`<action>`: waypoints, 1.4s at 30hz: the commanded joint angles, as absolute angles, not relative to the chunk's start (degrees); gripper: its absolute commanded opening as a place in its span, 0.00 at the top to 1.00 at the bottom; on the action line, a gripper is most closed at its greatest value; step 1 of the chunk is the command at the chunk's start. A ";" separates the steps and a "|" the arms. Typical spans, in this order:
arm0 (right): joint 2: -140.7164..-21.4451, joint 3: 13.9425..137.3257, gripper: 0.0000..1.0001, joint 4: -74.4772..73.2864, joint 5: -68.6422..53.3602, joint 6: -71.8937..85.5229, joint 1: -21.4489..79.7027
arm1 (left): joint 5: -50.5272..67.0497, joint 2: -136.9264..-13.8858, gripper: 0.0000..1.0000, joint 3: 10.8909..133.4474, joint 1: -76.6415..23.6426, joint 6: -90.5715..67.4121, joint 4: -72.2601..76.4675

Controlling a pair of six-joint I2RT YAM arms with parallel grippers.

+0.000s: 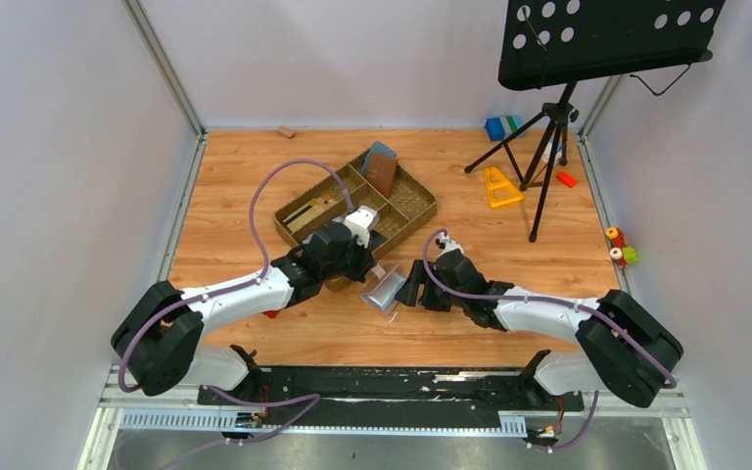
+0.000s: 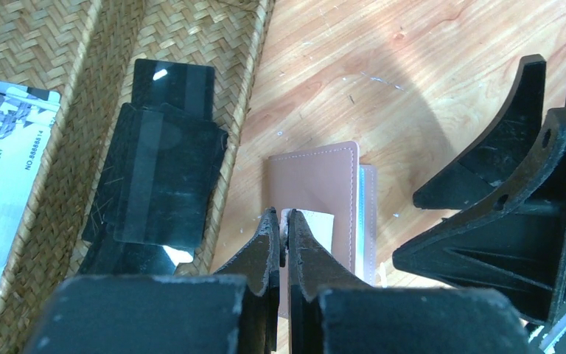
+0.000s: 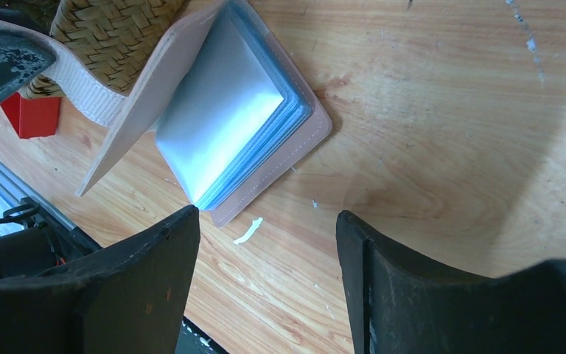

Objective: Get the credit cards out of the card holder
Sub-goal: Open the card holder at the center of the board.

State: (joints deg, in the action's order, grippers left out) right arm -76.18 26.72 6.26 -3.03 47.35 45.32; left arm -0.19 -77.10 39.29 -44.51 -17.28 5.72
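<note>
A wood-grain desk [image 1: 509, 294] is boxed in by pale walls [image 1: 352, 59]. A woven tray [image 1: 416, 211] sits at 12 o'clock of centre and a black music stand [image 1: 607, 39] at 2 o'clock. The card holder [image 3: 221, 125] lies open mid-desk, tan outside with blue-grey sleeves inside, one cover tilted up. The left claw [image 2: 281, 225], pressed together, pinches that cover's pale strap. The right claw [image 3: 267, 221] stands spread at the holder's 3 o'clock, not touching it.

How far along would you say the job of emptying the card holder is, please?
Done: black cards lie in the woven tray. In hand: the left gripper is shut on the strap of the card holder, holding it open; the right gripper hovers open beside its sleeves. Left: checking those sleeves; whether any hold cards is not visible.
</note>
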 commanded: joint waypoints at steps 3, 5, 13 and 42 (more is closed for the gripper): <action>-76.32 28.36 0.33 7.43 -0.41 49.06 46.10 | 2.70 -78.81 1.00 41.42 -44.38 -17.27 8.40; -76.85 28.83 0.34 7.54 -0.02 49.04 46.04 | 3.92 -79.51 1.00 41.51 -44.38 -17.14 8.86; -77.87 28.97 0.35 7.20 2.38 50.15 46.05 | 3.96 -80.76 1.00 40.85 -44.38 -16.88 9.94; -84.38 34.94 0.32 9.19 0.90 47.89 46.82 | 10.60 -80.79 0.54 42.89 -44.38 -16.26 6.09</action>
State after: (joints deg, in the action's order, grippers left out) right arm -84.36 33.17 7.64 0.95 48.10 46.46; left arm 5.91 -82.76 42.74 -44.25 -16.88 4.56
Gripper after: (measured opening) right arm 0.677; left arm 0.376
